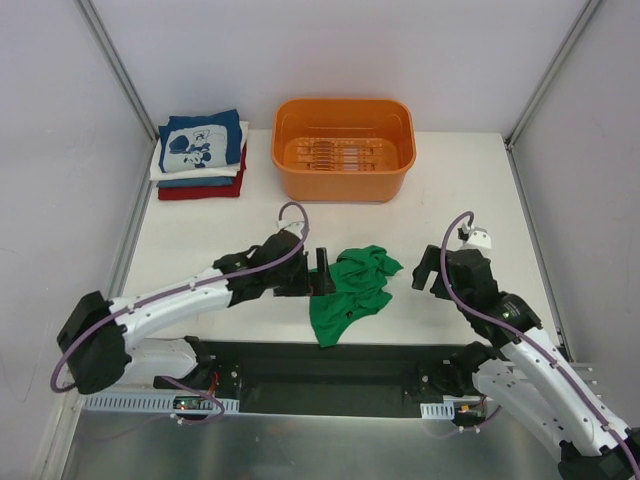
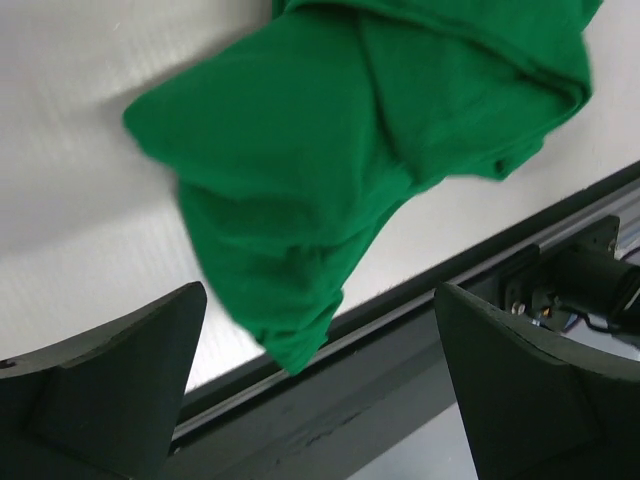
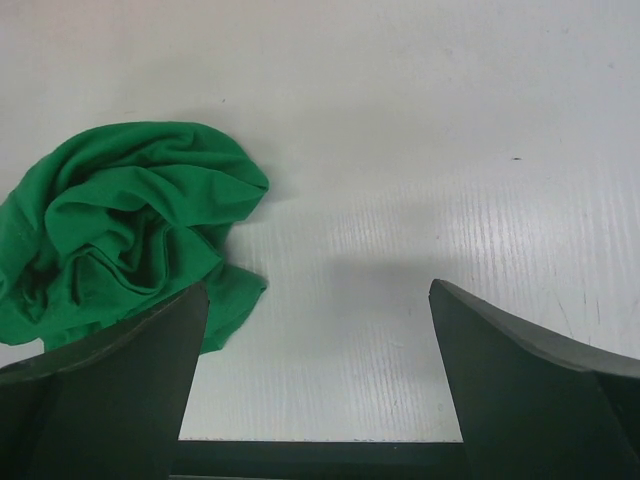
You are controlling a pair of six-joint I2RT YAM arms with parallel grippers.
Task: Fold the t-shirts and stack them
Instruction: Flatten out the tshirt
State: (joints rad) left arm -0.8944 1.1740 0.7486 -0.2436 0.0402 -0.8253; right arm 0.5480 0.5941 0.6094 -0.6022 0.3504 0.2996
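Top external: green t-shirt (image 1: 352, 290) bunched at mid near edge, tail overhanging | left gripper (image 1: 322, 270) gaping beside it, right gripper (image 1: 428, 268) gaping, apart | best: pinch two hem corners, spread flat first | folded stack (image 1: 201, 152) at far-left corner.

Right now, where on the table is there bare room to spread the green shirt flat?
One bare patch lies between the folded stack and the left arm. Another runs from the orange tub to the right gripper. The near middle is crowded: the green shirt sits there, between the two grippers.
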